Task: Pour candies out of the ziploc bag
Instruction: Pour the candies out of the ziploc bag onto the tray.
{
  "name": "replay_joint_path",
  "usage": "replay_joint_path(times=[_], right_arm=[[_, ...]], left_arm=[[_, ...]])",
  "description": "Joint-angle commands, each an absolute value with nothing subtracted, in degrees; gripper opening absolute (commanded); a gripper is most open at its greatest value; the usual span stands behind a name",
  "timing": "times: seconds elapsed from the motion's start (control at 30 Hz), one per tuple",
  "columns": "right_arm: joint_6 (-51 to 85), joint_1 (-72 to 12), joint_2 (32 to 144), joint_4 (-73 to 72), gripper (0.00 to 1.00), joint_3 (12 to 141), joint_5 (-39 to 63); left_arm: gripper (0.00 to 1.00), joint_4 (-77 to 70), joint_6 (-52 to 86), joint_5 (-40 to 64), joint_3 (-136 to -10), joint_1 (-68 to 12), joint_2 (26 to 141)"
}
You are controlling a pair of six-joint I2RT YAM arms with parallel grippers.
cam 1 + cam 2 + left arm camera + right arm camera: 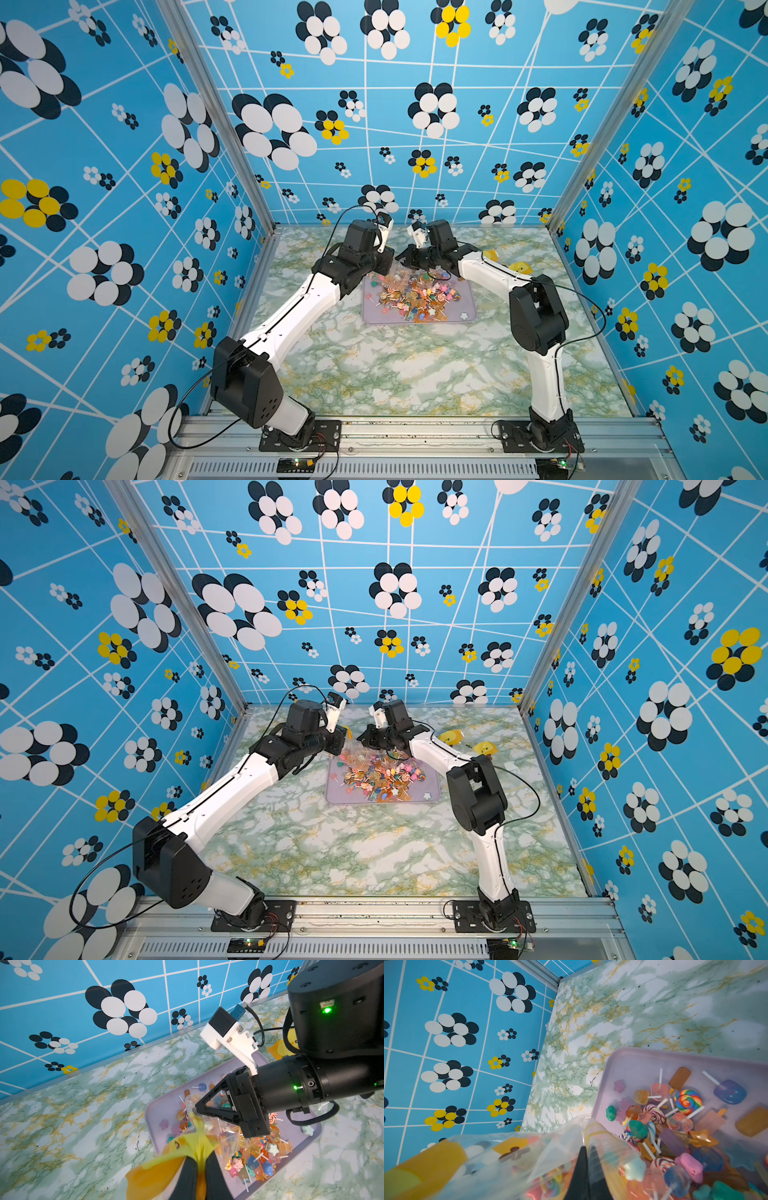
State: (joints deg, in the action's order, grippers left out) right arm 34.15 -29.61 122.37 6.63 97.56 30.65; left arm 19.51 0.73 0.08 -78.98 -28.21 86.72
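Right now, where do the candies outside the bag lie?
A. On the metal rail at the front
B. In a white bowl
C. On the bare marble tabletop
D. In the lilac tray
D: the candies lie heaped inside the lilac tray, and a few more show through the clear ziploc bag.

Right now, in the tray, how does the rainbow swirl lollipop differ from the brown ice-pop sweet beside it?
The rainbow lollipop is a round disc; the brown ice-pop is an oblong bar. The lollipop swirls with many colours; the ice-pop is plain brown with a short yellowish stick. Both lie in the lilac tray.
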Motion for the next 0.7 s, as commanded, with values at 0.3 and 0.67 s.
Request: replay_joint_path(times=[0.3,0.67], right_arm=[[35.81,-29.65,124.27,6.3,0.0,96.26,30.12],[36.36,-29.68,124.28,5.59,0.0,95.83,30.41]], left_arm=[[0.0,18.1,-1.48,-0.53,-85.67,-28.85,87.1],[0.0,18.59,-2.2,-1.03,-85.72,-28.95,87.37]])
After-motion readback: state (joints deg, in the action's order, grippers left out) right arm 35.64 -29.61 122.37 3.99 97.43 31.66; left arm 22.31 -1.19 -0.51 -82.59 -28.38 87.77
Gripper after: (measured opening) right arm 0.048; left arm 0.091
